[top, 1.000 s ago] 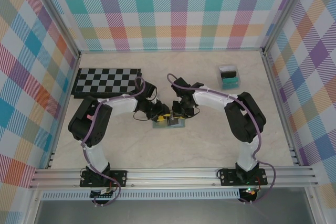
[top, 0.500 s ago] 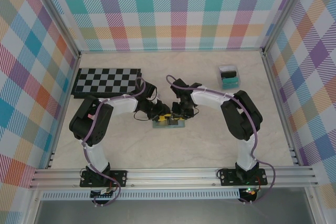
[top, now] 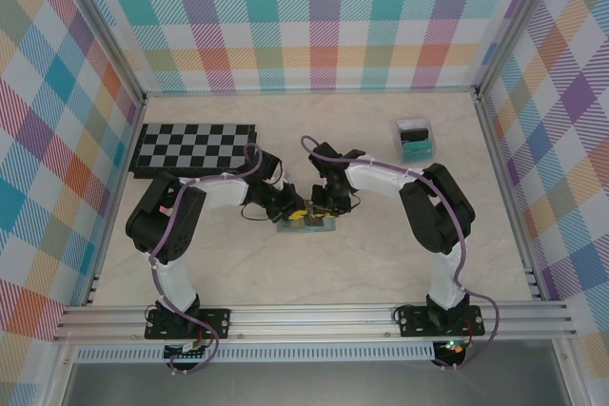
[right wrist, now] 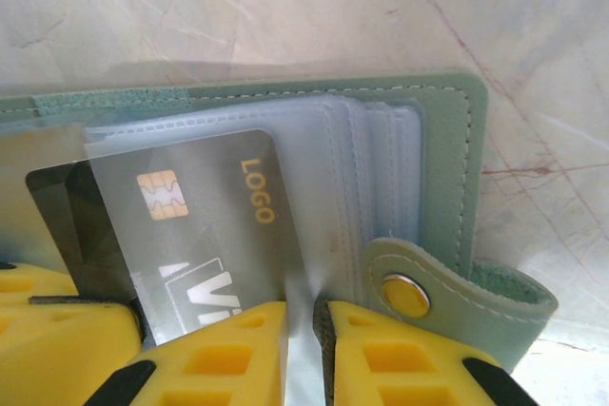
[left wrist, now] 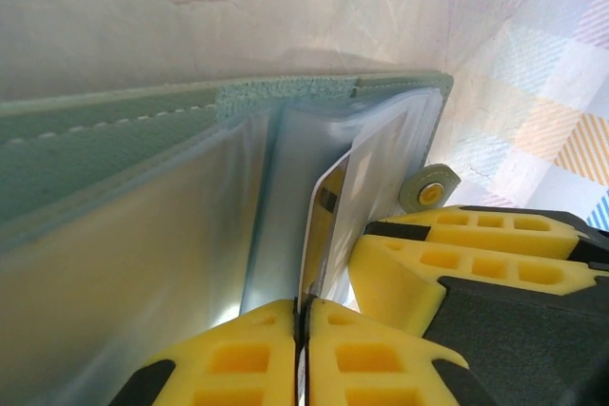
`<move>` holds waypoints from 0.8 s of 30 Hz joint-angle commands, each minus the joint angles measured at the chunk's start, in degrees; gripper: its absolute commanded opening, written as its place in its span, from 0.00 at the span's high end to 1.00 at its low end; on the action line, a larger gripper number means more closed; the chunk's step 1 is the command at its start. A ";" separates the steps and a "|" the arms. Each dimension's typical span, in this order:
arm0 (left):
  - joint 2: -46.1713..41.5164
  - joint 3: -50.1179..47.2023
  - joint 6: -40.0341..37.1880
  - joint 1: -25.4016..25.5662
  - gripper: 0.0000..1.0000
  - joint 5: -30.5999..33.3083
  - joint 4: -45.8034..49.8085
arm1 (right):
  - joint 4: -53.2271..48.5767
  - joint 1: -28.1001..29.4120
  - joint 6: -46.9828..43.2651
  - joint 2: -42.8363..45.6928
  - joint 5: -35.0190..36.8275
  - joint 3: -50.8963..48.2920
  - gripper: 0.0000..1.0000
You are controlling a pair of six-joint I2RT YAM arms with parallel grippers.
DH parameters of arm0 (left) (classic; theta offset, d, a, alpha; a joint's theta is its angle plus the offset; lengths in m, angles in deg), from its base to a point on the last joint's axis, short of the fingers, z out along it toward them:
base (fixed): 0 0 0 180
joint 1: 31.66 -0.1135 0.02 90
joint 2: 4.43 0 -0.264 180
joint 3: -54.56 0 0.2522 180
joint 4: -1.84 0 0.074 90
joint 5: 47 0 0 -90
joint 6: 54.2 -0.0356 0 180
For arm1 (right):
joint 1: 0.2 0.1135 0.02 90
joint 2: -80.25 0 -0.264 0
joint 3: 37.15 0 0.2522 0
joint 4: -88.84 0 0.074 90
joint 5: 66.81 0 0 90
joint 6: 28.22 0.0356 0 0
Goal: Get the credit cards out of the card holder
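Robot test cell in a lab: my left arm (top: 164, 225) and right arm (top: 438, 211) stand bolted to an aluminium rail (top: 314, 316) at the near edge of a pale marbled desk (top: 381, 263). Plaid backdrop walls (top: 314, 16) box it in. A chessboard (top: 193, 147), clear box (top: 414, 140) and card holder (top: 306, 224) serve as props.

Gold "LOGO" runs along a dark card (right wrist: 205, 235) in the holder (right wrist: 447, 159), at three o'clock from its chip (right wrist: 162, 194).

White-and-black arms (top: 214, 187), purple cables (top: 166, 221), yellow pincer pads (left wrist: 238, 358)
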 commanded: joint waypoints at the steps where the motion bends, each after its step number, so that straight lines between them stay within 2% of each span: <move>1: -1.15 -1.44 -0.80 -0.71 0.94 -0.97 0.11 | -2.32 0.19 0.50 -2.62 -0.49 0.46 0.82; 7: -3.21 -2.13 -3.58 -2.00 0.99 -0.09 4.10 | -2.59 0.11 1.11 -2.98 -0.31 -0.11 0.82; 16: -9.89 1.40 -13.77 -5.38 1.00 2.97 18.15 | -0.20 -0.67 -2.59 1.82 -0.41 -1.25 0.78; 24: -17.01 3.63 -16.92 -7.46 1.00 -1.29 18.78 | 16.45 -2.95 -7.34 16.43 -12.27 -9.87 0.52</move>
